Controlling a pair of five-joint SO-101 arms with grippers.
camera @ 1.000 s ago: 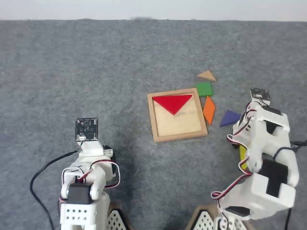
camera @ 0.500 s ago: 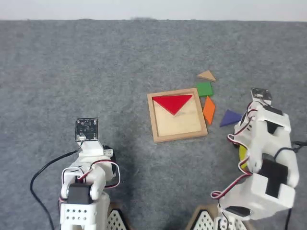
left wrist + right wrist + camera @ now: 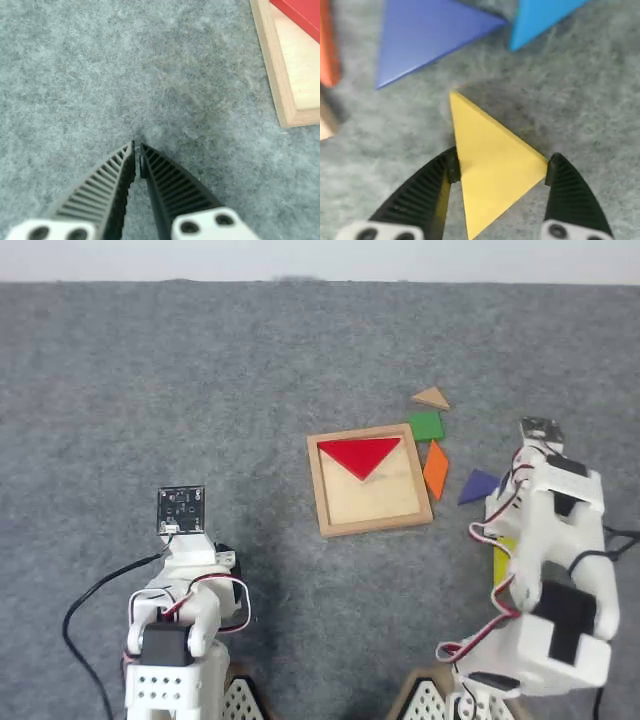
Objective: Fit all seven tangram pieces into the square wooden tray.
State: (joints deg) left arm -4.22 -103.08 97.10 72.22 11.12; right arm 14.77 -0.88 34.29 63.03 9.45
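We see our right claw (image 3: 501,165) clamped on the yellow triangle (image 3: 487,145), near the right edge of the grey mat (image 3: 200,370). A blue triangle (image 3: 425,37) lies just past it. The square wooden tray (image 3: 318,490) sits near the mat's middle, with the red triangle (image 3: 358,454) in its far half. The orange piece (image 3: 435,470) and green square (image 3: 426,425) lie beside its right side. Our left claw (image 3: 136,147) is pinched together over bare mat near the front edge.
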